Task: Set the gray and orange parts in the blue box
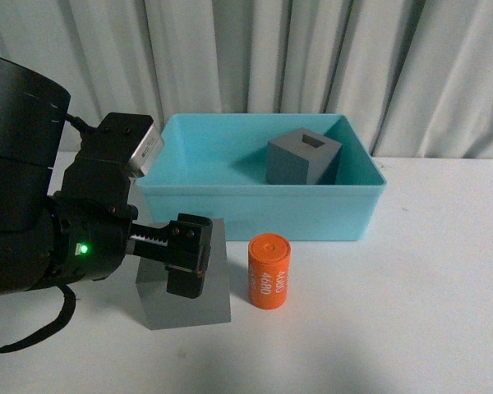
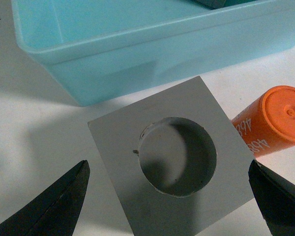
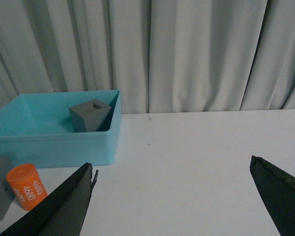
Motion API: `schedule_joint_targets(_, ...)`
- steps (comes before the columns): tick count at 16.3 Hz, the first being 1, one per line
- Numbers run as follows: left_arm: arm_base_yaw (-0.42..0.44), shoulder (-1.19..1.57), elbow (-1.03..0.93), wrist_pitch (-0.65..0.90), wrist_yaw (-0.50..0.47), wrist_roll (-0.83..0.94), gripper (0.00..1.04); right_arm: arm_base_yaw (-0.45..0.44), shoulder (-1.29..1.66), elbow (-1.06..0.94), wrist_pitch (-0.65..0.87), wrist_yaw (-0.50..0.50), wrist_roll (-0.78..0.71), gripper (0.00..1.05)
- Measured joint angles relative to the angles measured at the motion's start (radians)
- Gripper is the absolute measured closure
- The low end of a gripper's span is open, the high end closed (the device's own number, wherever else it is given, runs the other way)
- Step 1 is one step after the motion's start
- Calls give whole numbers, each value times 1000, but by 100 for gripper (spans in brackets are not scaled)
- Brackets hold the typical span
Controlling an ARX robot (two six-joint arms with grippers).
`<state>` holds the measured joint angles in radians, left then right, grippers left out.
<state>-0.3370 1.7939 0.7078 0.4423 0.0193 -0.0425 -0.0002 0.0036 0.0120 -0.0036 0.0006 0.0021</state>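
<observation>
front view: black left claw (image 1: 179,275) hangs low over a matte gray cube with a round recess (image 1: 215,297), which sits on the white table (image 1: 411,312) just in front of a light turquoise plastic bin (image 1: 255,215). one finger (image 1: 189,261) shows against the cube's near face. an orange cylinder printed "4680" in white (image 1: 269,272) stands upright just beside this cube, on its right, slightly apart. a matte gray cube with a rectangular recess (image 1: 304,160) lies inside the bin, toward its right rear.

left wrist view: the left claw (image 2: 169,206) is spread wide, a finger (image 2: 64,196) on each side of the round-recess cube (image 2: 206,115); whether either touches it i cannot tell. the orange cylinder (image 2: 273,120) is next to one corner, the bin wall (image 2: 137,54) beyond.

right wrist view: the right claw (image 3: 172,196) is released and holds nothing, above bare table (image 3: 187,147), well apart from the bin (image 3: 54,142), the cube inside it (image 3: 91,115) and the cylinder (image 3: 25,186). pale curtains (image 3: 187,49) hang behind.
</observation>
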Motion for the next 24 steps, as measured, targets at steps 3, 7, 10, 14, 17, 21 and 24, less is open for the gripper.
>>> schedule_joint_targets(3, 0, 16, 3, 0, -2, 9, 7, 0, 0, 0, 0, 0, 0, 6)
schedule_joint_targets(7, -2, 55, 24, -2, -14, 24, 7, 0, 0, 0, 0, 0, 0, 6)
schedule_joint_targets(10, -7, 74, 46, -2, -21, 24, 7, 0, 0, 0, 0, 0, 0, 6)
schedule_joint_targets(14, -9, 92, 66, -5, -24, 24, 7, 0, 0, 0, 0, 0, 0, 6)
schedule_joint_targets(17, 16, 103, 81, -5, -18, 39, 7, 0, 0, 0, 0, 0, 0, 6)
schedule_joint_targets(21, 40, 116, 81, -2, -19, 68, 7, 0, 0, 0, 0, 0, 0, 6)
schedule_joint_targets(24, 40, 117, 74, 9, -15, 77, 7, 0, 0, 0, 0, 0, 0, 6)
